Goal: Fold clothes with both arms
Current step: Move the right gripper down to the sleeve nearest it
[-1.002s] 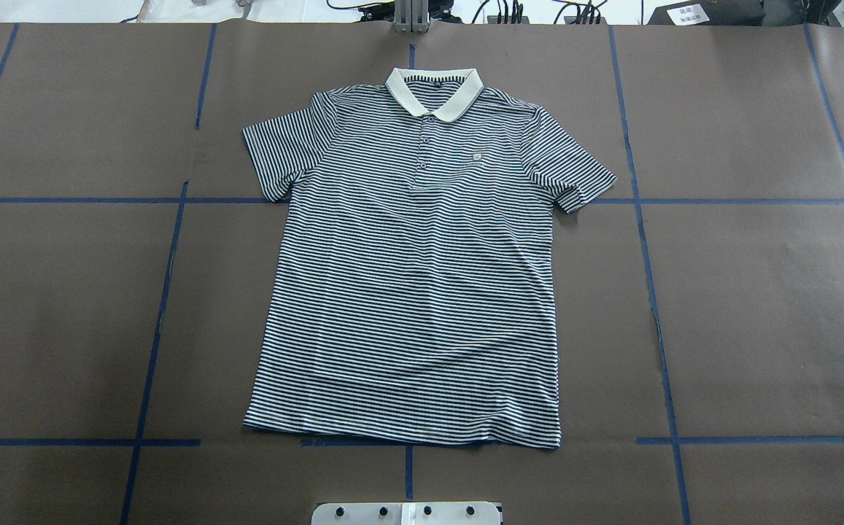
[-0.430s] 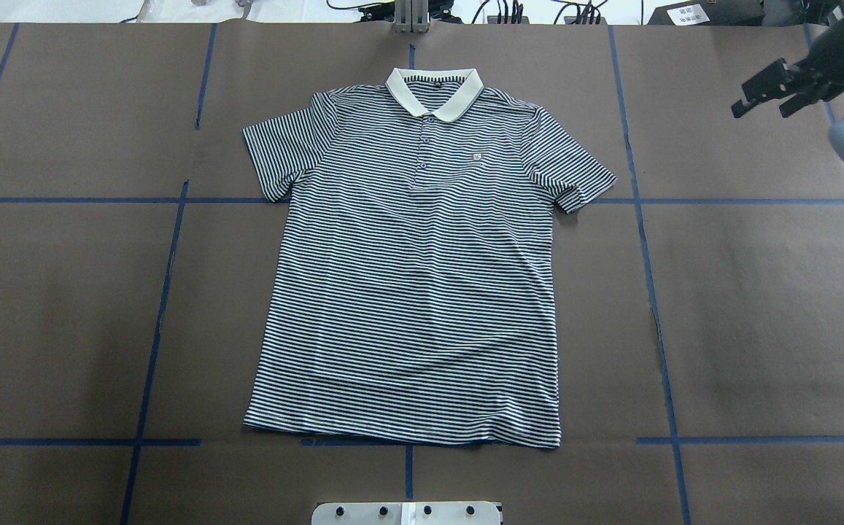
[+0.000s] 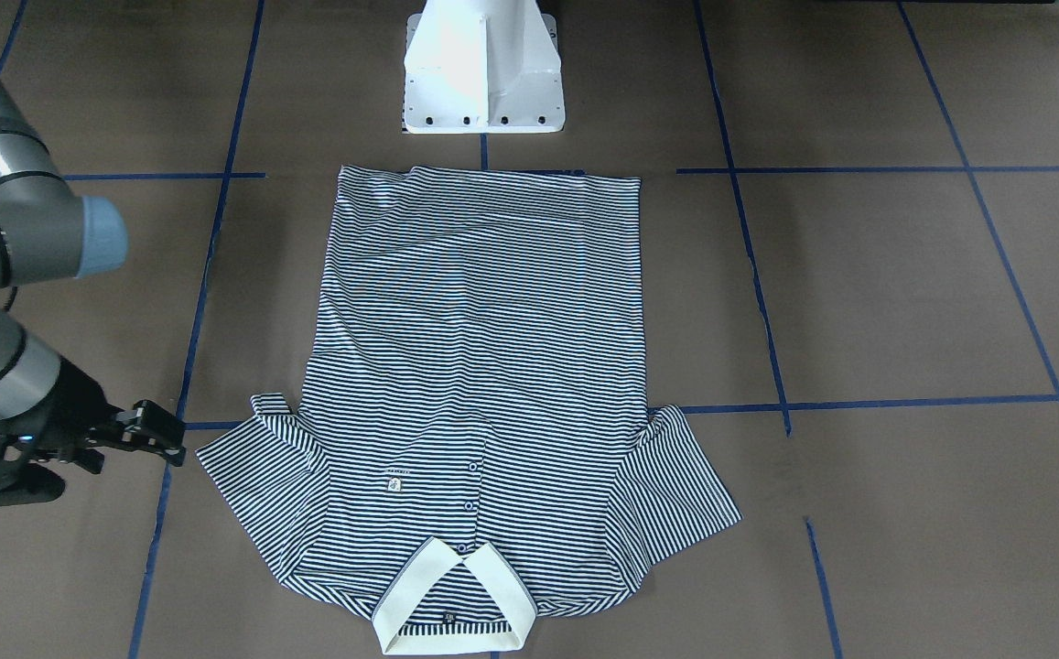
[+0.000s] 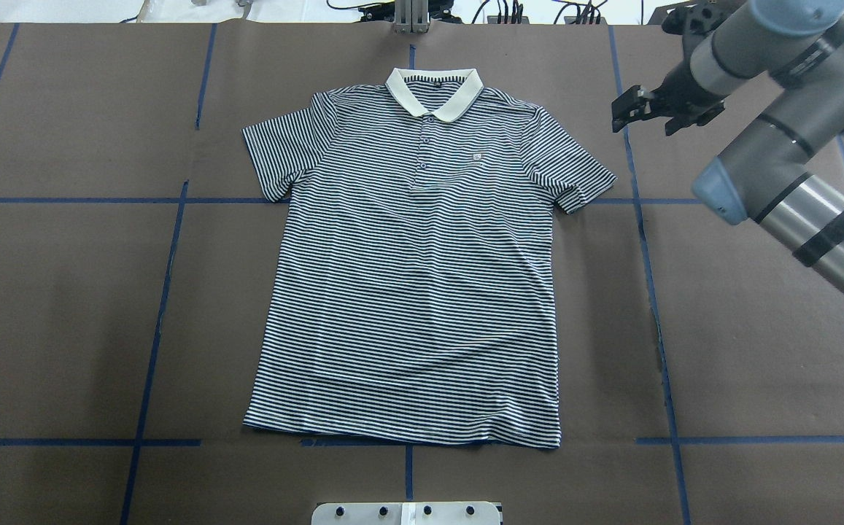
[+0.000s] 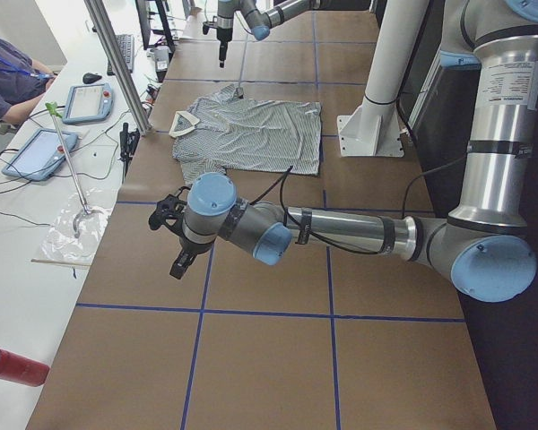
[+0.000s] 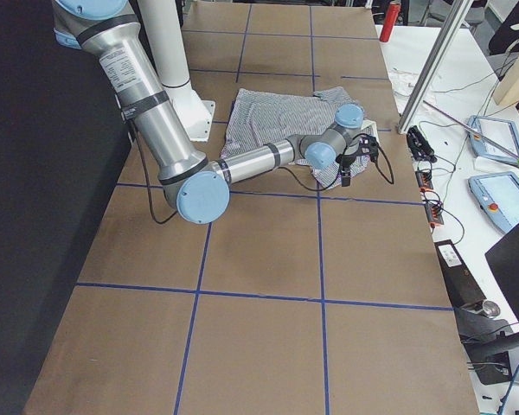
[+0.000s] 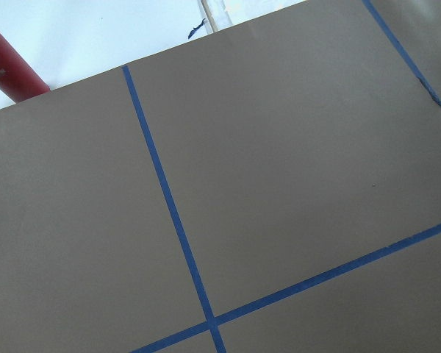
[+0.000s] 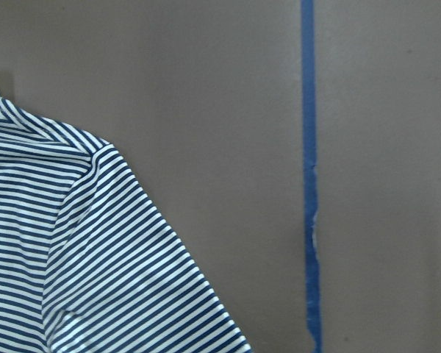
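While the shirt (image 4: pixel 414 292) lies flat, the right hand (image 4: pixel 645 122) hovers beside it.

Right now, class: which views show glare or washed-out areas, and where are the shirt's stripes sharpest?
Front-facing view: the white pedestal glares bright, nearly featureless. Left wrist view: the surface beyond the table is washed out white. Right wrist view: the polo shirt stripes are crisp, evenly lit.

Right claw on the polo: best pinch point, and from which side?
Probably the sleeve cuff nearest the right claw, approached from the outer side. The polo shirt lies flat, face up, and that sleeve juts out with a free hem facing the open claw.
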Tool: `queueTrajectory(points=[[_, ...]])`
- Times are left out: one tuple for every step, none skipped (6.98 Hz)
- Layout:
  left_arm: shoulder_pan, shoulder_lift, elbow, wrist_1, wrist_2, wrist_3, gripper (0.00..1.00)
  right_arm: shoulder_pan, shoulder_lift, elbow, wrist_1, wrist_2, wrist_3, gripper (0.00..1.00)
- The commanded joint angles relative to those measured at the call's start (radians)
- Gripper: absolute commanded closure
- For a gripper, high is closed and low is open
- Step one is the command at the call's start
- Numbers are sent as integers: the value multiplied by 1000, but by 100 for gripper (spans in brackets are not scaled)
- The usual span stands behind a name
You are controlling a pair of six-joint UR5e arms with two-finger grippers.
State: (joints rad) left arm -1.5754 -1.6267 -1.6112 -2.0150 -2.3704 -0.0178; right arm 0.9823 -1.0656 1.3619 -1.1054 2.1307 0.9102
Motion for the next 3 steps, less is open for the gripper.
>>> queueTrajectory(points=[[0, -2, -3, -4, -15, -28, 0, -79, -4, -3, 24, -49, 72, 0], [0, -2, 2, -5, -62, -28, 0, -86, -4, -19, 27, -49, 78, 1], [0, -2, 2, -5, -66, -28, 0, -91, 2, -53, 30, -52, 75, 2]])
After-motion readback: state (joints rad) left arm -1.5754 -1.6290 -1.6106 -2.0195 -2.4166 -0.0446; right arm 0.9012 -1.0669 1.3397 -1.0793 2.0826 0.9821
